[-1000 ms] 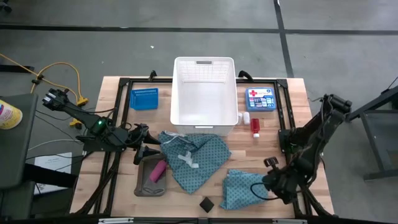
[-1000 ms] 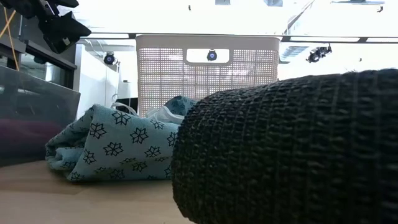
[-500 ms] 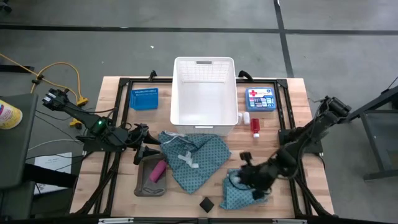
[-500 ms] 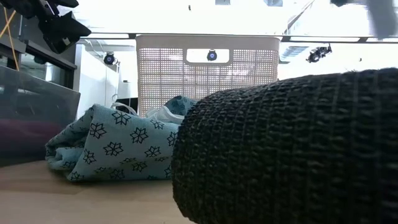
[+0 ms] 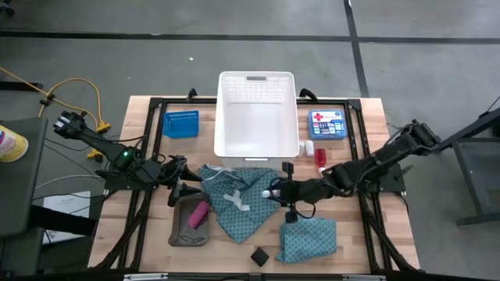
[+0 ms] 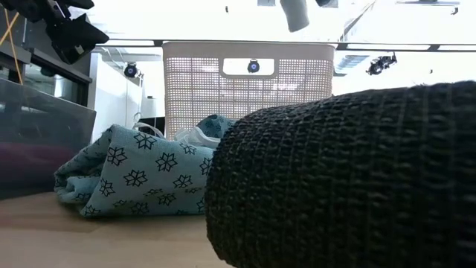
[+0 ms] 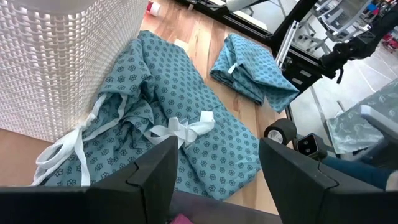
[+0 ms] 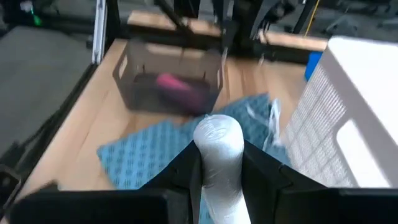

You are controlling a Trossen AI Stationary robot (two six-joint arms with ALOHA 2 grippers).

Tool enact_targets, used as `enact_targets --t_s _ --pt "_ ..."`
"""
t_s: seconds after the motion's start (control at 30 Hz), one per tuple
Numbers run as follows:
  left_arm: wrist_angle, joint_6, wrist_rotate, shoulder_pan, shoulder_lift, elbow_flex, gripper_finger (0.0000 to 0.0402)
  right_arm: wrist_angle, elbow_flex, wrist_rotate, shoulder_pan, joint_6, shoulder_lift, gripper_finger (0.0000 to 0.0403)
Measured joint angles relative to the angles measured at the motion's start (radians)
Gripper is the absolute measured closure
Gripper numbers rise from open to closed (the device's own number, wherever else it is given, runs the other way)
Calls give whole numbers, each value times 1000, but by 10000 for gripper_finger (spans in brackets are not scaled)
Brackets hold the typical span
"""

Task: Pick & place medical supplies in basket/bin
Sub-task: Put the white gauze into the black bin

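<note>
Table front edge: small black roll [image 5: 259,255] lies on the wooden table [image 5: 148,117], seen in the low view as a dark woven mass [image 6: 349,179] filling the foreground. Just beside it, to its right in the high view, a folded teal dotted cloth [image 5: 308,239] is seen. Further in, a larger teal dotted cloth w/ white ties [image 5: 238,195] lies in loose folds, its far edge touching the large white plastic basket w/ slotted walls [image 5: 256,84]. To its left a shallow grey rect. tray [image 5: 179,231] is placed, w/ a pink cylinder [image 5: 198,215] lying inside.

Right gripper [image 5: 280,188] is held over the larger cloth's right edge, fingers clamped on a small white tube [image 8: 219,152]; the tube is thus lifted off the table, short of the white basket.

Left gripper [image 5: 183,190] is parked at the tray's far end, near the cloth's left edge; its fingers [image 7: 152,171] are set apart, nothing between them.

Beyond, a small blue mesh-walled basket [image 5: 180,124] is seen left of the white basket, and small red-and-white pieces [image 5: 319,157] to its right, near a flat blue box w/ red cross [image 5: 327,124].
</note>
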Motion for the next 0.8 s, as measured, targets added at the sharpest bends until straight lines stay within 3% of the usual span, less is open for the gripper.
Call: enact_targets --t_s 0.8 --pt "0 0 0 0 0 0 183 47 0 -30 6 -1 2 323"
